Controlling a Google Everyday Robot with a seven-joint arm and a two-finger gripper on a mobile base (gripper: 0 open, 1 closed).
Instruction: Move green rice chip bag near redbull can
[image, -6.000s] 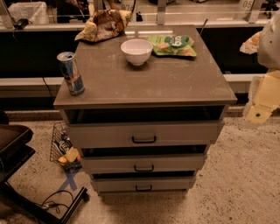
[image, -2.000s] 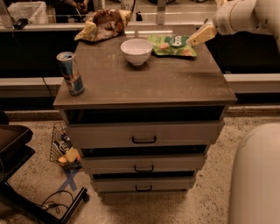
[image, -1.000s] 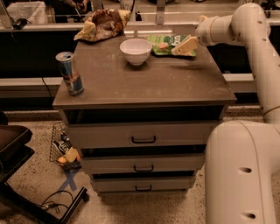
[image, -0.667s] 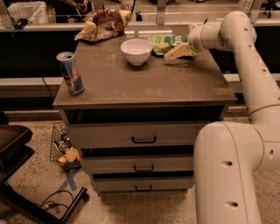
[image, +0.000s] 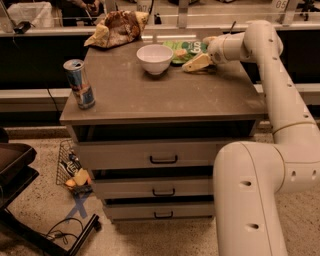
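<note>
The green rice chip bag (image: 181, 49) lies flat at the back right of the cabinet top (image: 150, 97), just right of a white bowl. The redbull can (image: 80, 83) stands upright near the front left corner, far from the bag. My gripper (image: 199, 53) has come in from the right and sits low over the bag's right end. Its fingers are open, one (image: 195, 63) at the bag's near edge and one at its far edge. The gripper hides the bag's right part.
A white bowl (image: 155, 58) stands between the bag and the can's side. A crumpled brown-and-yellow snack bag (image: 117, 27) lies at the back left. My arm (image: 280, 105) rises along the cabinet's right side. A wire basket (image: 72, 170) and a dark chair (image: 15, 170) are on the floor at left.
My arm has swung in from the right and lowered the gripper leftward onto the green bag's right end. The bag has shifted slightly left; the bowl and can have not moved.
</note>
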